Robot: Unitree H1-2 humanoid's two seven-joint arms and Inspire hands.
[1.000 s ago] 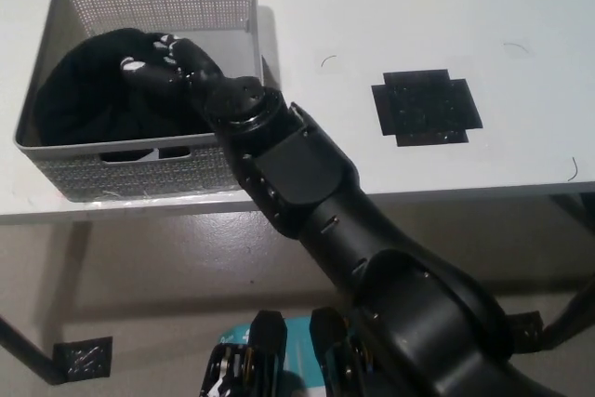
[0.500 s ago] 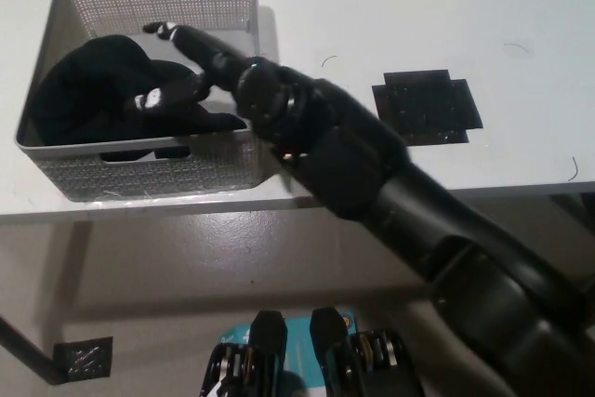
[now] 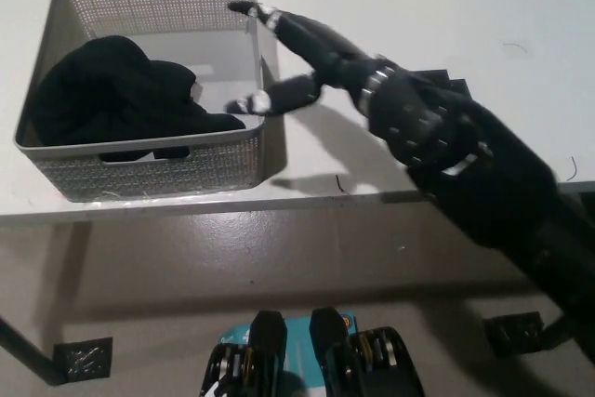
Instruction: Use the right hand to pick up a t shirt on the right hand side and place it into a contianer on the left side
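A black t-shirt (image 3: pixel 116 99) lies bunched inside the grey perforated basket (image 3: pixel 153 166) at the table's left. My black right hand (image 3: pixel 302 58) hovers over the basket's right rim, open, its fingers spread and holding nothing. Its arm runs down to the lower right of the head view. My left hand is not in view.
The basket stands on a white table (image 3: pixel 390 6) whose front edge crosses the middle of the picture. A black square mark (image 3: pixel 446 86) on the tabletop is partly hidden behind my right arm. Below the edge is floor and a table leg (image 3: pixel 28 350).
My right hand has let go of the t-shirt, which now lies in the basket. The hand has opened and drawn back rightward and up, out over the basket's right rim.
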